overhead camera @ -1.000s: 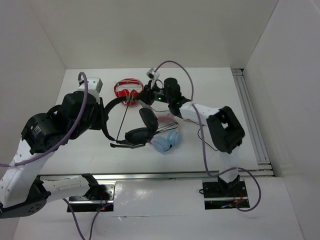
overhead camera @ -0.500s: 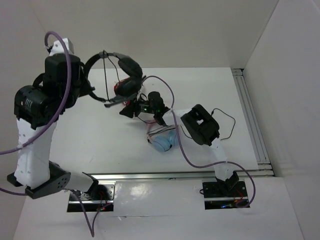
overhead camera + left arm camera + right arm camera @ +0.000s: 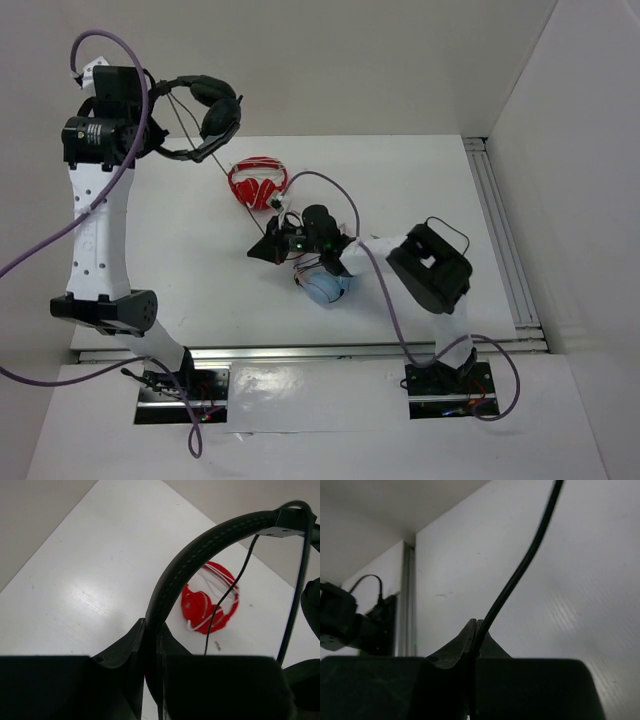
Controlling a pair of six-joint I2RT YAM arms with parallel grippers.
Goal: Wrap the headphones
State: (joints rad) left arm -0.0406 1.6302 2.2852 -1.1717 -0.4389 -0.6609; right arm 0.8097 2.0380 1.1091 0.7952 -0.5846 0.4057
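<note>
While the headphones (image 3: 205, 105) are held high above the far-left corner of the table (image 3: 190, 270), clear of its surface, their headband is clamped in the left gripper (image 3: 152, 125). The jaws are drawn narrow around the padded band, and both earcups hang out to the right of the claw. From the headset, the thin black cable (image 3: 519, 572) runs taut and slanting down to the right gripper (image 3: 268, 248), which sits low near the middle of the table with its fingers pinched together on the cord.

Two other headsets lie on the table. The red headphones (image 3: 258, 183) lie just beside the stretched cable, under its upper stretch. The pink-and-blue headphones (image 3: 325, 287) lie just on the near side of the right gripper, against the right wrist, with loose thin wires around them.

In the left wrist view the stitched headband is seen gripped between the two fingers (image 3: 130, 645) — a detail too small in the overhead view — with the red headphones and their white cord directly below. In the right wrist view only the cable is shown, leaving the closed finger tips and rising out of the top edge of the frame; a metal rail (image 3: 407, 595) is seen along the table edge beyond.
</note>
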